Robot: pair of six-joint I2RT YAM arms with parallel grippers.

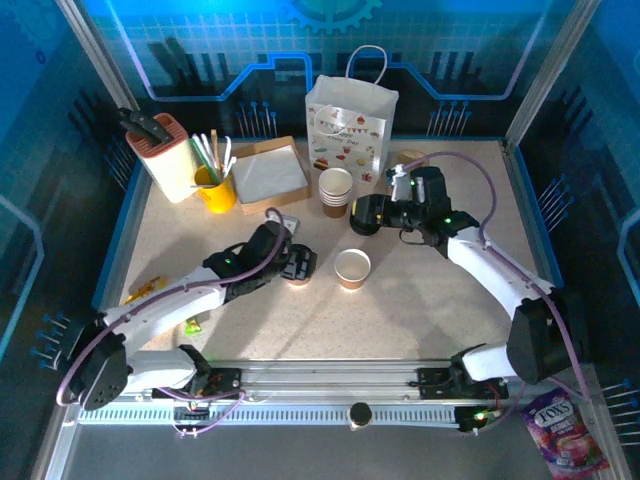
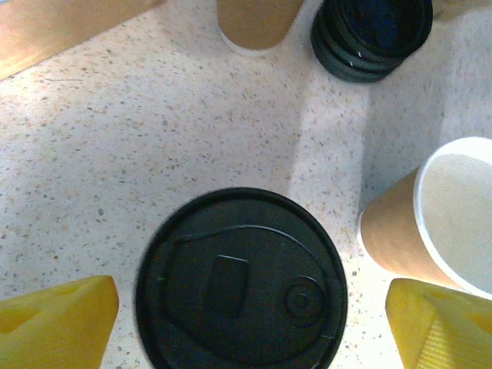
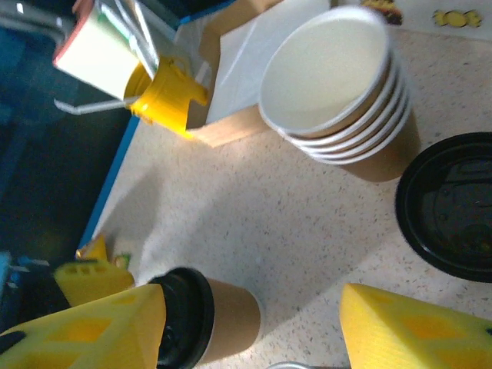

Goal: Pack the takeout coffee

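The lidded takeout cup (image 2: pixel 242 280) is pictured near the centre of the table (image 1: pixel 430 310), its body hidden beneath the black lid, which is flanked but not touched by the widely spread jaws of the left gripper (image 2: pixel 246 327). An open cup (image 1: pixel 352 268) is stood at its 3 o'clock and is cut off by the wrist view's edge. The right gripper (image 3: pixel 250 315) is held with its jaws spread over bare table, and the lid stack (image 3: pixel 453 204) is clipped at 3 o'clock.

The top external camera is looking down over the speckled beige tabletop (image 1: pixel 420 310) from above its near edge. Both wrist cameras are sitting close, left straight down, right obliquely, sharing the black-lidded tan paper cup (image 2: pixel 241 280) (image 3: pixel 204 323).
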